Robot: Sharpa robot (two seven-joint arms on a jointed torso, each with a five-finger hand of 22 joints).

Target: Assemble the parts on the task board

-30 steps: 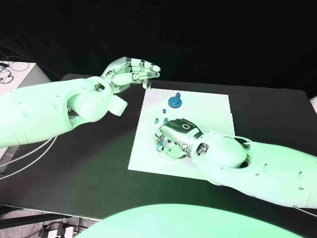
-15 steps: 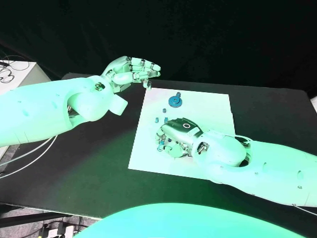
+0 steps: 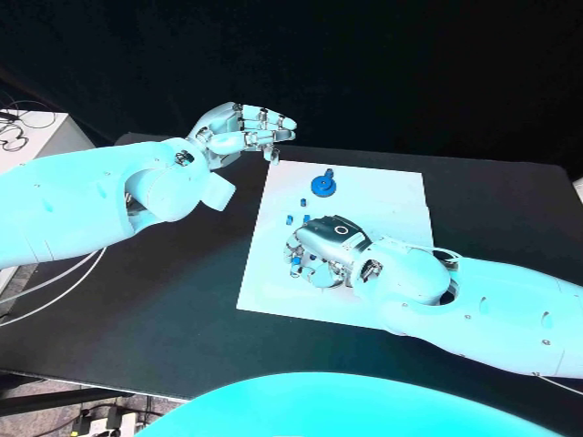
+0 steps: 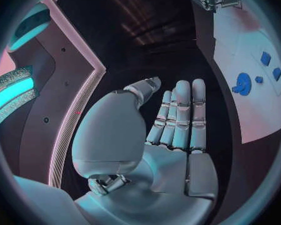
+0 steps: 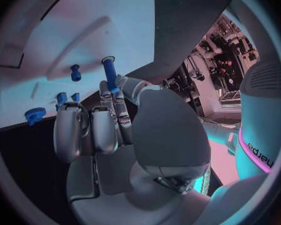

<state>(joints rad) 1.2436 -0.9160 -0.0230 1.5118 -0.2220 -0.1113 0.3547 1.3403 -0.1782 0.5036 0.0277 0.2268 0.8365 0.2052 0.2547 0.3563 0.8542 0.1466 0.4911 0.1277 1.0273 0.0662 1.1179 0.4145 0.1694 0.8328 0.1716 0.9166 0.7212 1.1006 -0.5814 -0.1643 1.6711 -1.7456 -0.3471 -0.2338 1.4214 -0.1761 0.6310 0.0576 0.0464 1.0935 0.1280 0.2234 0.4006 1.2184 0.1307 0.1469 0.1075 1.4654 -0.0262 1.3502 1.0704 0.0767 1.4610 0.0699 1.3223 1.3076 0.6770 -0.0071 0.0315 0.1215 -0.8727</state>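
Nearest, the right hand (image 3: 329, 248) is lying over the near-left part of the task board (image 3: 383, 273), palm down, fingers curled toward the plate. In the right wrist view its fingers (image 5: 93, 127) are bending in and a blue peg (image 5: 110, 74) is standing up between a fingertip and the thumb, so the hand is pinching that peg (the contact itself is partly hidden by the fingers). A second, shorter blue peg (image 5: 75, 72) is standing on the board just beyond it.

Further out on the board, a few small blue pieces (image 3: 298, 218) are lying close together just left of the right hand's knuckles. One small blue piece (image 3: 301, 200) is sitting a little farther off.

Farther still, the blue gear (image 3: 322, 187) is resting on the far-left part of the board, well apart from the right hand.

Farthest, the left hand (image 3: 243, 135) is hovering above the black table (image 3: 173, 300), off the board's far-left corner. Its fingers (image 4: 178, 115) are stretching out nearly straight and side by side, thumb apart, holding nothing. From its wrist camera the gear (image 4: 242, 83) and three small pieces are showing on the white plate.
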